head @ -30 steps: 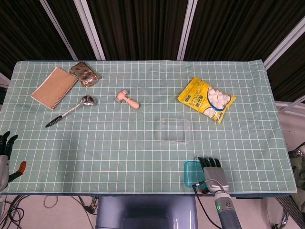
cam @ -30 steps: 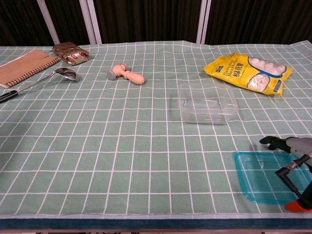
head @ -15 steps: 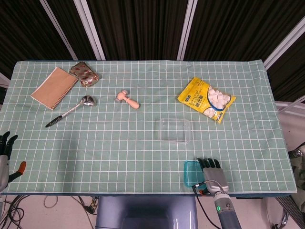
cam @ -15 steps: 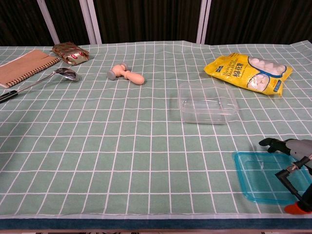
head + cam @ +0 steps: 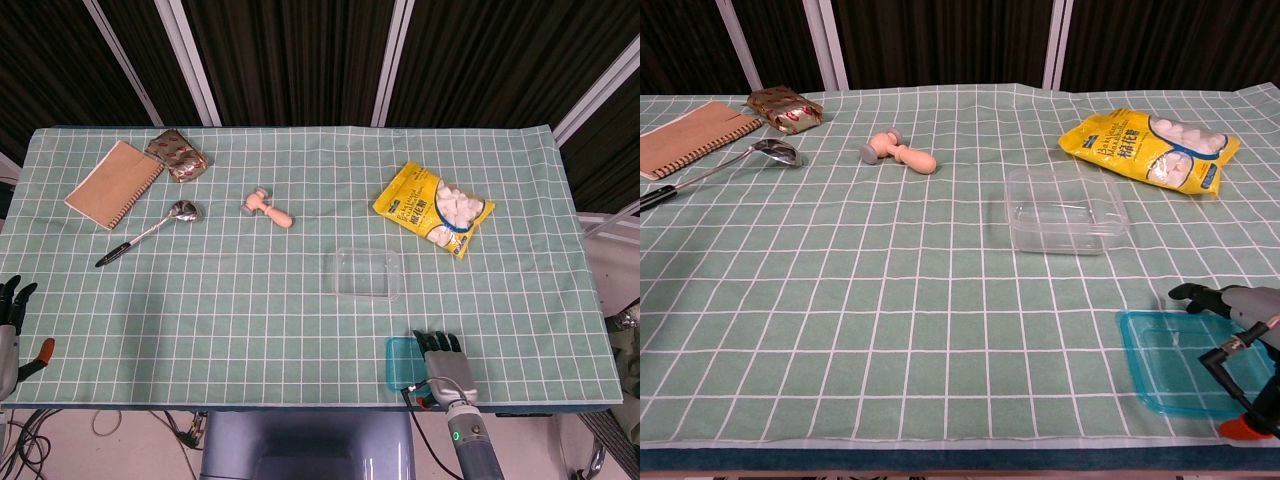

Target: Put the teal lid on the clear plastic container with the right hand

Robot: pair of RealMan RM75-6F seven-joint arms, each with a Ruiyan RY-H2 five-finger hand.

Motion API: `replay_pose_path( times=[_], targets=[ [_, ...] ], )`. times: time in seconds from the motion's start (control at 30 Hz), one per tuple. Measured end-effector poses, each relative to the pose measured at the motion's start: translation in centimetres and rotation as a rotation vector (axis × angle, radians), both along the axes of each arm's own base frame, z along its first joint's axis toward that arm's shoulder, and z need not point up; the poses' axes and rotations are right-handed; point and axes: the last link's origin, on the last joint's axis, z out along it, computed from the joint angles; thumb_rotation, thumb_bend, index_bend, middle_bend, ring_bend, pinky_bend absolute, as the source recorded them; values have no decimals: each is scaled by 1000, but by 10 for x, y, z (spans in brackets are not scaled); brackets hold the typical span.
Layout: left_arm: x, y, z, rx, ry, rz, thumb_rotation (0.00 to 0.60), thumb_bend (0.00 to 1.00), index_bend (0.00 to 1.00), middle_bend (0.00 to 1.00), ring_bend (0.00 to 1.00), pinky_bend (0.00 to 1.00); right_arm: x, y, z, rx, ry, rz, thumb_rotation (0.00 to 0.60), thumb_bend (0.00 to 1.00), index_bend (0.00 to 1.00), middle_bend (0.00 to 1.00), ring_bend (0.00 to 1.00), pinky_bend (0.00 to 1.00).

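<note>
Resting over the right part of the teal lid (image 5: 1175,363), the right hand (image 5: 443,358) lay with fingers stretched flat, gripping nothing. That lid sat flat at the table's (image 5: 250,300) near edge. Farther in stood the clear plastic container (image 5: 1064,209), uncovered. At the near left corner, the left hand (image 5: 10,310) hung off the table, its state unclear.

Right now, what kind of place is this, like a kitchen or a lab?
Most likely a robot test setup, not a kitchen: a table under a green checked cloth, dark curtains with metal rails behind, loose cables below, and unrelated props like a notebook and snack bag.
</note>
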Motion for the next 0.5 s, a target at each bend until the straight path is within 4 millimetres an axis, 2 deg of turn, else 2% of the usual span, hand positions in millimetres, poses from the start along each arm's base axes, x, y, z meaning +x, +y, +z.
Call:
replay_pose_path(
  times=[0.5],
  targets=[
    [0,0,0,3,1,3,600,314,107,0,0,0,3,-4,-1,6,2,0,600,129,0,167,0,0]
  ],
)
